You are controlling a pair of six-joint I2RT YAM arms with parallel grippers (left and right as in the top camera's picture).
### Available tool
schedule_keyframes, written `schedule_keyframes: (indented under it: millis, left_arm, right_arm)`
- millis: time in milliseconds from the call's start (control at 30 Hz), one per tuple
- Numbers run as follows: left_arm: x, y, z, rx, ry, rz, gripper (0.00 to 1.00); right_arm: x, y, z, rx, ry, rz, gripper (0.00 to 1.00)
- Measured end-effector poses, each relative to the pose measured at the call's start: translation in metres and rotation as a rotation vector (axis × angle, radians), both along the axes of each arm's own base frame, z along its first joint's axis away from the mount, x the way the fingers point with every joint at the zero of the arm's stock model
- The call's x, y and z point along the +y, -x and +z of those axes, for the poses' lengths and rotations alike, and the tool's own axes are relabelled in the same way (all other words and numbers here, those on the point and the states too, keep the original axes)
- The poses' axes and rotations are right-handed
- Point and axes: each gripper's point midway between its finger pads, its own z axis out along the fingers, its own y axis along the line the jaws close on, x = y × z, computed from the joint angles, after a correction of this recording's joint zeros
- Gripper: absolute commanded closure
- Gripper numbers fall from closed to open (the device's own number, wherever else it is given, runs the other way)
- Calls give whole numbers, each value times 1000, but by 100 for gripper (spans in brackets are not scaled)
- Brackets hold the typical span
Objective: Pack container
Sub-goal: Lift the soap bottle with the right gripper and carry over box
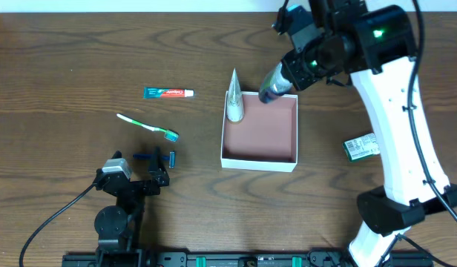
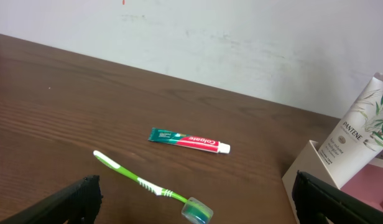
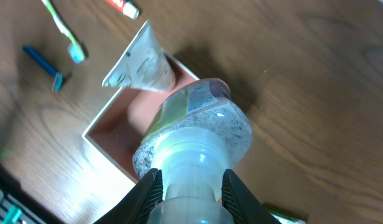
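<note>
Hanging above the far right corner of the container (image 1: 260, 159), the right claw (image 3: 193, 194) pinches a clear speckled bottle (image 3: 198, 124) by its neck, one finger on each side, so the body points down toward the pink floor. Holding it at the narrow neck looks meant to keep the fingers clear of the thin white walls once the bottle goes in. The container sits on the bench (image 1: 65, 59) a little right of centre, between the loose toiletries on its left and a green packet (image 1: 360, 147) well apart on its right. A white tube (image 2: 365, 124) already stands in its far left corner, cap down and leaning on the wall, which leaves most of the floor bare. The bottle is aimed at the spot right beside the tube, probably to save that middle space for the flat items. Toothpaste (image 1: 168, 93), toothbrush (image 1: 147, 127) and a blue razor (image 1: 158, 157) lie outside on the bench, so packing seems well short of done. The left claw (image 1: 153, 174) hovers just beside the razor, its fingers spread wide and holding nothing, the toothbrush head straight ahead of it.
</note>
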Motion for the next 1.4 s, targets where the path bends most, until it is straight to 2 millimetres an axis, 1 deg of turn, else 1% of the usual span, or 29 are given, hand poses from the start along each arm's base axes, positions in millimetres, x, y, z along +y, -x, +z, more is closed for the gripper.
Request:
schedule_keyframes:
  millis: [300, 433, 600, 833, 967, 1100, 1267, 1400]
  left_arm:
    - [0, 0, 0, 0, 0, 0, 2]
    - [0, 0, 0, 0, 0, 0, 2]
    - [0, 0, 0, 0, 0, 0, 2]
    - [0, 0, 0, 0, 0, 0, 2]
    - [0, 0, 0, 0, 0, 0, 2]
    - [0, 0, 0, 0, 0, 0, 2]
    - [0, 0, 0, 0, 0, 0, 2]
    - [0, 0, 0, 0, 0, 0, 2]
  right_arm:
    - [28, 8, -44, 79, 66, 170, 95]
    - [36, 9, -64, 111, 78, 231, 94]
    - [44, 2, -91, 123, 78, 270, 95]
    - [50, -10, -117, 90, 82, 301, 94]
    - [53, -17, -128, 67, 80, 316, 95]
    - [56, -20, -135, 52, 74, 324, 95]
    - [59, -28, -134, 19, 64, 328, 88]
    - [62, -31, -133, 0, 57, 331, 85]
